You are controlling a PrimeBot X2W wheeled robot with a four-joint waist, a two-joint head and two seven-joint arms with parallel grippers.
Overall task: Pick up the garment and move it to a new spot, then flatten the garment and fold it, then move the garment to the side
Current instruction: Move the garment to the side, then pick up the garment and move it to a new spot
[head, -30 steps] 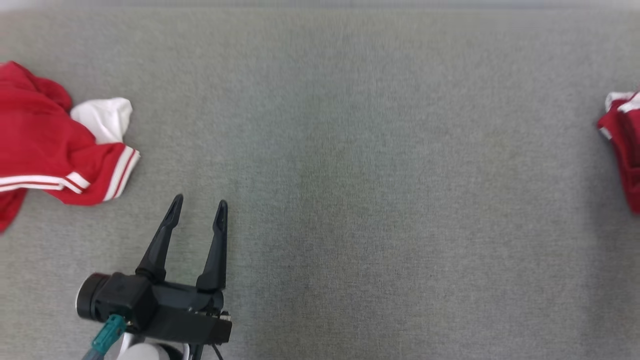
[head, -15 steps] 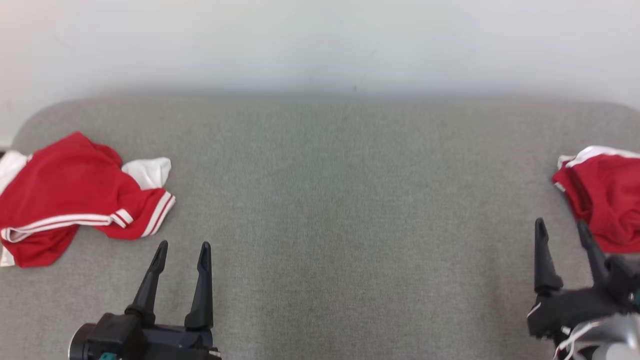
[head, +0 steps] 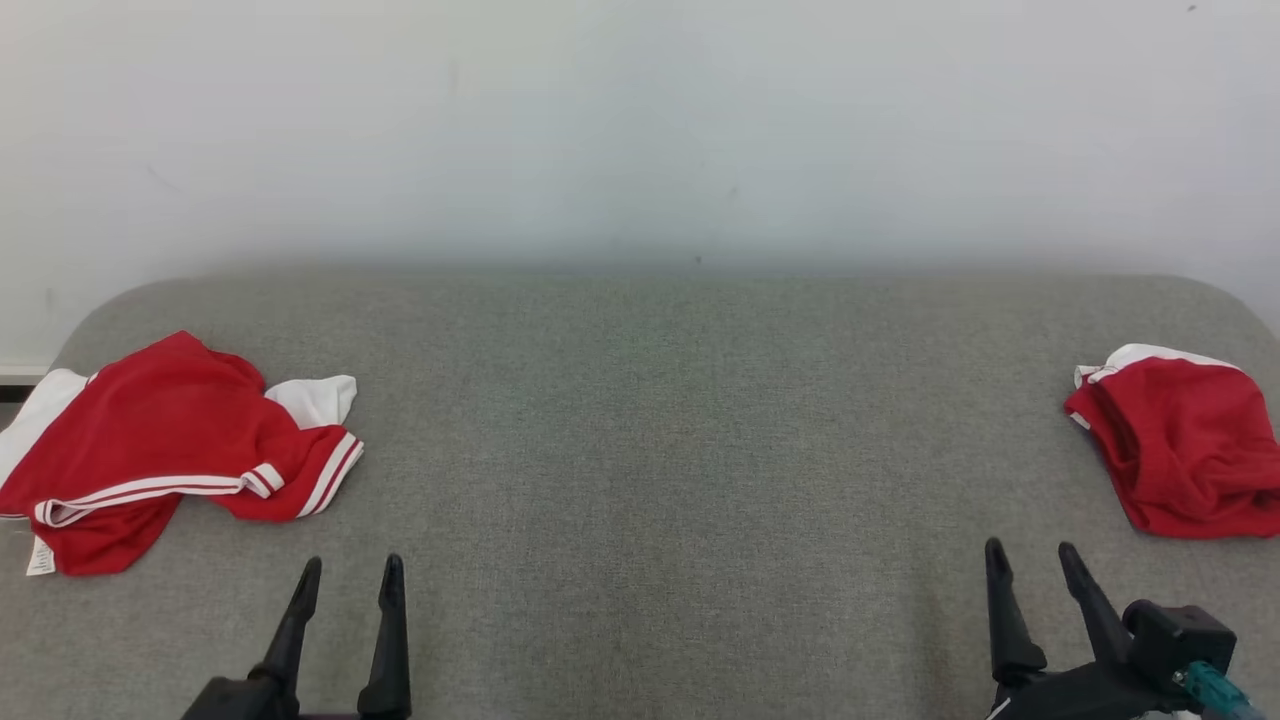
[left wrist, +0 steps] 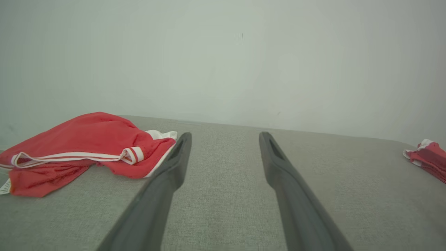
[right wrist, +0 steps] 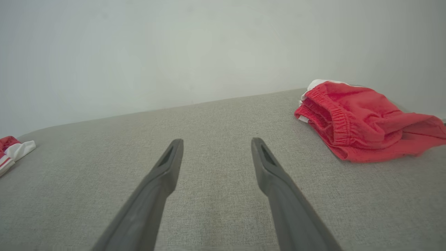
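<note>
Lying crumpled, garment [head: 150, 445] near left jaws, untouched

Matte black left gripper [head: 351, 575] and right gripper [head: 1031, 560], each with two long tapering fingers [left wrist: 163, 188], slotted near the tips. Behind the right gripper's boxy base, a teal cable connector [head: 1208, 688].

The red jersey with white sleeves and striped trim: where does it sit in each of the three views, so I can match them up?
Head view: the jersey lies crumpled at the left edge, about mid-height.
Left wrist view: it lies on the left side, at mid-height.
Right wrist view: a corner of it shows at the far left edge.
Shared landmark: the other red garment, on the right in all three views.
</note>
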